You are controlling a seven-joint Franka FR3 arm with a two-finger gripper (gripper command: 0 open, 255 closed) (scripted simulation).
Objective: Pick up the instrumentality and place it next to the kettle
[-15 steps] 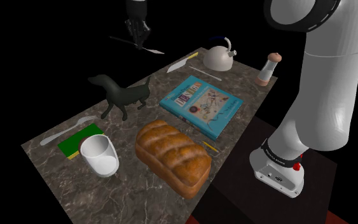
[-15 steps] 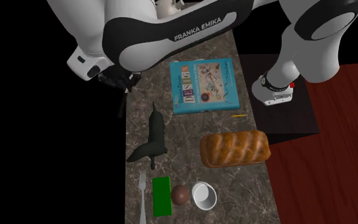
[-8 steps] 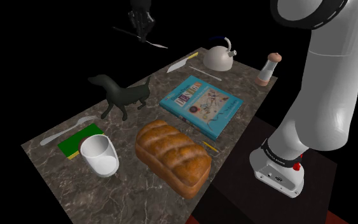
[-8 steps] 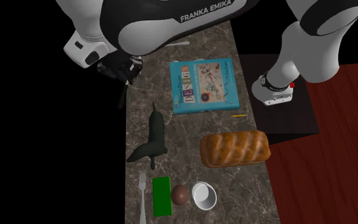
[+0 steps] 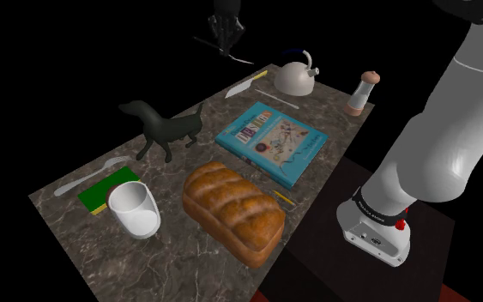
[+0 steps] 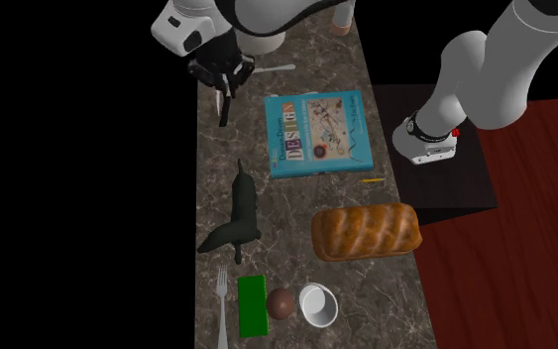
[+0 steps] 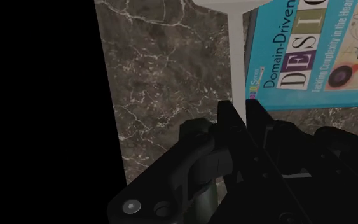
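Slippage worried me, since the gripper (image 5: 227,40) was clamped on the thin white tool (image 5: 241,57), held aloft over the far edge of the table (image 5: 198,157), to the shoulder view's left of the kettle (image 5: 297,78), where any tilt could drop it overboard.

Marble-look tabletop (image 5: 176,257), glossy book cover (image 5: 271,141), rough-crusted loaf (image 5: 235,211), matt blk dog fig. (image 5: 164,129), smooth wht kettle (image 5: 295,79)

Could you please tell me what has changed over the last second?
The gripper, shut on the thin pale utensil, carried it through the air toward the shoulder view's right, closer to the kettle. Nothing was newly grasped or let go. The book, bread and dog figure stayed put.
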